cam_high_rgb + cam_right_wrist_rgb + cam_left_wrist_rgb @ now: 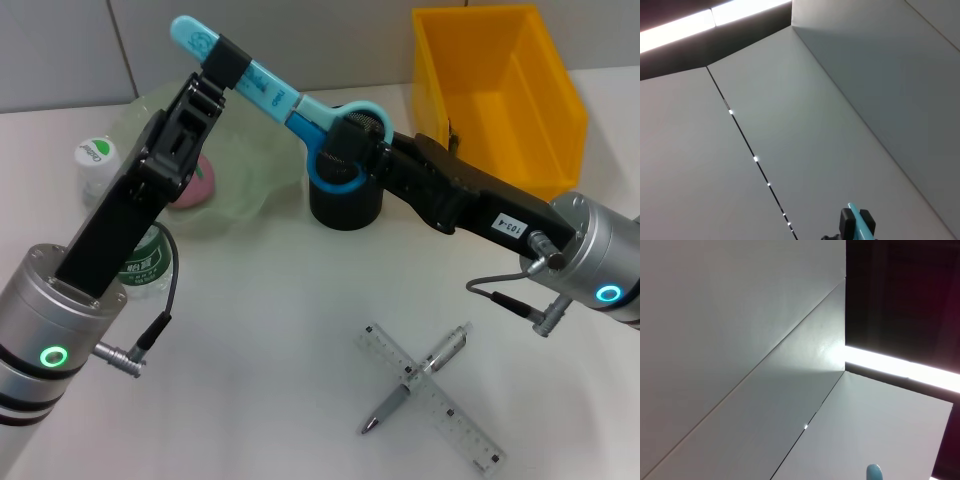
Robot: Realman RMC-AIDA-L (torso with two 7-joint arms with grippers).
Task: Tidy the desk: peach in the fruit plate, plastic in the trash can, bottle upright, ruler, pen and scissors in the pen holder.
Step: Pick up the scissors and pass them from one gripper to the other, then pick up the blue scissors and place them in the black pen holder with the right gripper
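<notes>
L gripper [228, 62] is pinching the blue plastic scissors [268, 92] mid-sheath; R gripper [350, 150] is gripping them at the handle loop, fingers closed on it. Scissors are held up in the air w/ long axis slanted, tip pointing to 10 o'clock, loop at 4 o'clock over the round black holder [345, 205]. Clear ruler [430, 398] and pen [415, 391] are crossing at 5 o'clock on the open white desk [270, 330]. Yellow bin [495, 95] is sitting at 1 o'clock.

right arm [505, 226]: "103-4" | bottle cap [96, 153]: green logo, illegible
</notes>
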